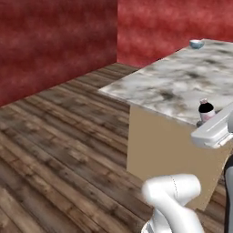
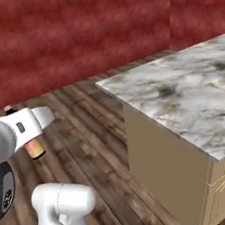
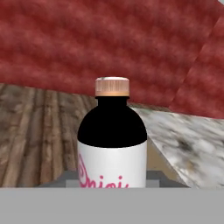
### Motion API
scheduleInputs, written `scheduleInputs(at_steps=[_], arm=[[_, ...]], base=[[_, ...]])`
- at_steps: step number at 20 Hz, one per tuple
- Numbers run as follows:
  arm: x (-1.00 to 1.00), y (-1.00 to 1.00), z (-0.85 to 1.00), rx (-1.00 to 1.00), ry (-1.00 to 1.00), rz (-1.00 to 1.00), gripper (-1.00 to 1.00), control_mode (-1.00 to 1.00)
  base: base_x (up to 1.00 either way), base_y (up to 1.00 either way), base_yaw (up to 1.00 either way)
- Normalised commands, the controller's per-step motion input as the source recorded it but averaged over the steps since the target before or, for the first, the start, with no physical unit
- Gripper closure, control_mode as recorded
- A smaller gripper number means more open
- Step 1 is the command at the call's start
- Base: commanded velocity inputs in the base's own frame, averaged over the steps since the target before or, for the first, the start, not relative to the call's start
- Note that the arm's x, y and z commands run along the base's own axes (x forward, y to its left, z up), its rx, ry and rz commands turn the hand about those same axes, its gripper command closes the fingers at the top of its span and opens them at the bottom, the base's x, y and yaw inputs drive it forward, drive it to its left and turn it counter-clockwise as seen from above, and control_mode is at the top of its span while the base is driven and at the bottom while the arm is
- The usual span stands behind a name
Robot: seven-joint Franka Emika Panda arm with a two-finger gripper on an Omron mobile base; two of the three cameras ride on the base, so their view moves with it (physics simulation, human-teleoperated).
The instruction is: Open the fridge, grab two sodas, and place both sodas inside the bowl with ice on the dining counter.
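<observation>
Behind arm, bottle (image 1: 206,110) partly hidden; claw fingers unseen, clamped.

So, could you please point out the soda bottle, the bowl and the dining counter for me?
soda bottle (image 3: 113,151): hand view, white label.
bowl (image 1: 196,44): left base view, its side.
dining counter (image 2: 192,91): right base view, bare marbled top.

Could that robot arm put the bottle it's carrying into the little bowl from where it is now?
Probably not yet. The gripper holds the bottle near the counter's corner, while the bowl sits at the far end.
</observation>
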Motion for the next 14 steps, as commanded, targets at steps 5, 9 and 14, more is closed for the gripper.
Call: scheduleInputs(at_steps=[5,9,14], arm=[[0.00,0.00,0.00,0.00,0.00,0.00,1.00,1.00],[0.00,0.00,0.00,0.00,0.00,0.00,1.00,1.00],[0.00,0.00,0.00,0.00,0.00,0.00,1.00,1.00]], base=[[0.19,1.00,-0.21],[0.28,1.00,-0.22],[0.49,0.96,-0.32]])
